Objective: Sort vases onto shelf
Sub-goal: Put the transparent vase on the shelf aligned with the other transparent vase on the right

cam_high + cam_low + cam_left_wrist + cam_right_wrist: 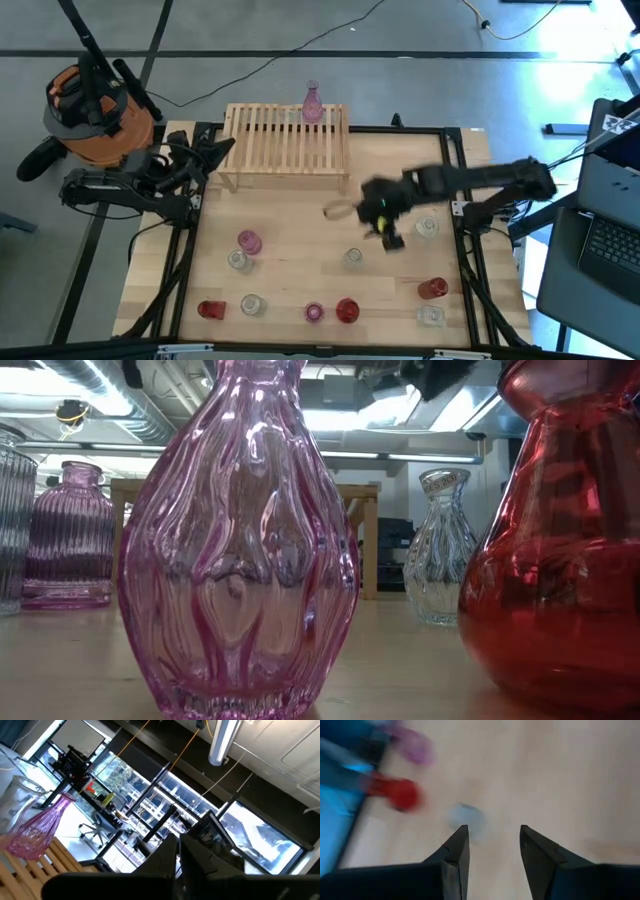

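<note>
The shelf [288, 148] stands at the table's far side. A slim pink vase [312, 103] stands on its far edge; the left wrist view shows that pink vase [37, 830] on the slats with a clear vase [17, 800] beside it. Several clear, pink and red vases stand on the table's near half, among them a pink one [248, 241], a red one [347, 311] and a clear one [353, 258]. My right gripper [388, 232] hangs open over the table's middle right, nothing between its fingers [492, 832]. My left gripper [222, 148] is shut beside the shelf's left end, pointing slightly upward [177, 851].
More vases stand near the table's front edge: red [210, 309], clear [252, 303], pink [314, 312], red [432, 289], clear [432, 316], and a clear one [427, 228] close to my right gripper. An orange vacuum [95, 105] and a laptop [610, 250] flank the table.
</note>
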Available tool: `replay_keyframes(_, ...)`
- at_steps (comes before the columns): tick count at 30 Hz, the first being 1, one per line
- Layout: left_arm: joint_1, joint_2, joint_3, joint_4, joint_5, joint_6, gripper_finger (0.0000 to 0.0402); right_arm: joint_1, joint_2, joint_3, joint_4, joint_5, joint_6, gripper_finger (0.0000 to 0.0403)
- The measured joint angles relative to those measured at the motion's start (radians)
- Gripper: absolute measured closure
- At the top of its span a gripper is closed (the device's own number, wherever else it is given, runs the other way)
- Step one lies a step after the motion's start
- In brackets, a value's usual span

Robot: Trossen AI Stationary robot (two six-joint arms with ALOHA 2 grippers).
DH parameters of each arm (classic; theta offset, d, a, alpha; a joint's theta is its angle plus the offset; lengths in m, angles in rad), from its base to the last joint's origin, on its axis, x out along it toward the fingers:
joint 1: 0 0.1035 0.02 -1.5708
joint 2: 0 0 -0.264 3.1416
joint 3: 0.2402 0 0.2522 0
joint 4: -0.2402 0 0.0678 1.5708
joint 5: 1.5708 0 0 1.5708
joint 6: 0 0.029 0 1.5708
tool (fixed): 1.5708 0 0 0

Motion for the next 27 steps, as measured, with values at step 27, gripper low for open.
replay_keyframes(27, 0.000, 0.000, 0.000, 0.003, 0.050, -0.112, 0.0386, 0.100, -0.008, -0.538, 0.760, 0.016, 0.107, 0.0121)
